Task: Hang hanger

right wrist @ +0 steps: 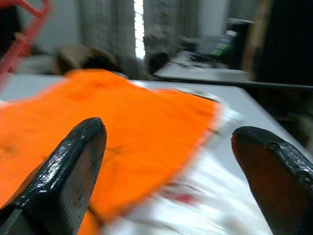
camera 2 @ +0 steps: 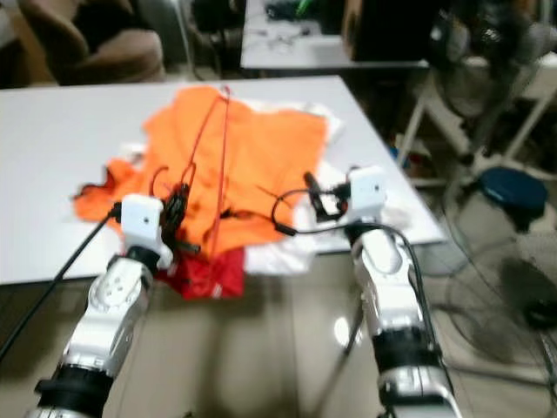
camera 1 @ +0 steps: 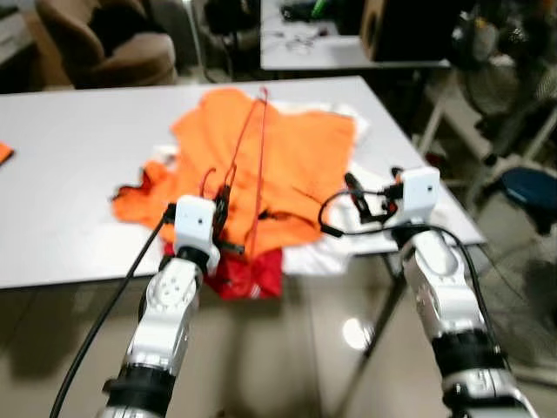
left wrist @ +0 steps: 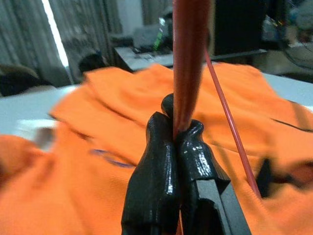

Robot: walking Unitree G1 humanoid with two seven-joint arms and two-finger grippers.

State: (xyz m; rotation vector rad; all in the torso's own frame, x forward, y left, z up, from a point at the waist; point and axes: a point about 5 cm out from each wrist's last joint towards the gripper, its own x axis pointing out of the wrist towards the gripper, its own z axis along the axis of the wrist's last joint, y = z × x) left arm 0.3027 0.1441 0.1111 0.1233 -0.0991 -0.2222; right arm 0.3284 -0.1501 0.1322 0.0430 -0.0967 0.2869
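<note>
Cluttered room with a shiny tiled floor (camera 1: 287, 348), and a big white table (camera 1: 78, 148) takes up most of what the head camera sees, with a second table (camera 1: 313, 48) behind it covered in small stuff I can't make out, plus a brown armchair (camera 1: 104, 39) in the far corner on the robot's left and what looks like a floor fan (camera 2: 513, 287) off to the right. On the white table there's a heap of clothes: an orange garment (camera 1: 261, 157) spread on top, a white one (camera 1: 326, 248) poking out underneath on the right side, and a red one (camera 1: 252, 274) hanging over the near edge. Held up in the air in front of the orange fabric is the red hanger (camera 1: 248, 161), a thin wire-looking thing. The left gripper (left wrist: 178, 139) is at the near edge of the pile with its two black fingers pinched tight together on the near end of that hanger, and the wrist view has the red bar coming straight up out of the fingertips with orange cloth behind it. The right gripper (right wrist: 168, 152) sits over the near right corner of the table, just beside the white garment, its fingers spread wide apart with nothing between them, pointing across the clothes pile.
</note>
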